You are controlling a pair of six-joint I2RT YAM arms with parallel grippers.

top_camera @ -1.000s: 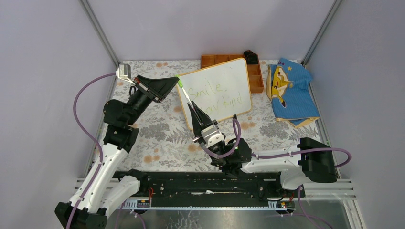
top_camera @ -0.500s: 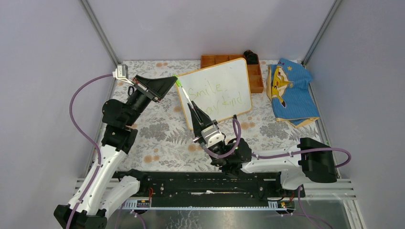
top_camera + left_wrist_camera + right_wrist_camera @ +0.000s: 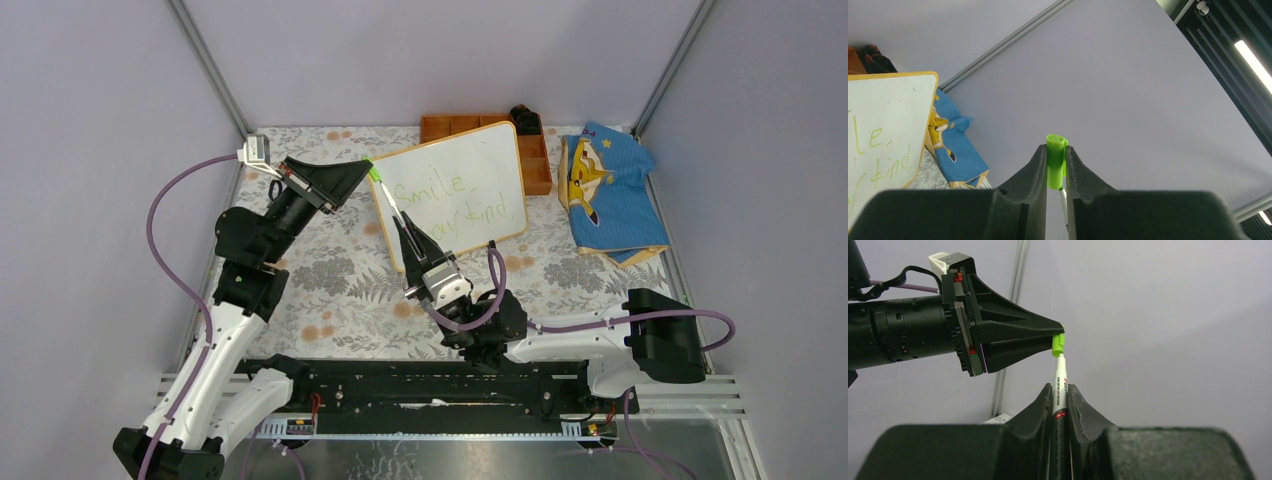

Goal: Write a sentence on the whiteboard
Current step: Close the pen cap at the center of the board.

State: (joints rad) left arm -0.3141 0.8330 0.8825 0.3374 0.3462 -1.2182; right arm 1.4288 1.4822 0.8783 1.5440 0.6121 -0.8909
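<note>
The whiteboard lies tilted at the back middle, with the yellow-green sentence "Smile stay kind" in two lines; part of it shows in the left wrist view. My right gripper is shut on a white marker, tip pointing up toward the left gripper. My left gripper is shut on the marker's green cap, also seen from the right wrist. The marker tip meets the cap's open end, over the board's left edge.
An orange compartment tray lies behind the whiteboard with a black object at its far corner. A blue cloth with a cartoon print lies at the back right. The floral table cover spreads below the arms.
Almost nothing: the left gripper with the cap shifted very slightly left over the last second. The right gripper and marker hold still.
</note>
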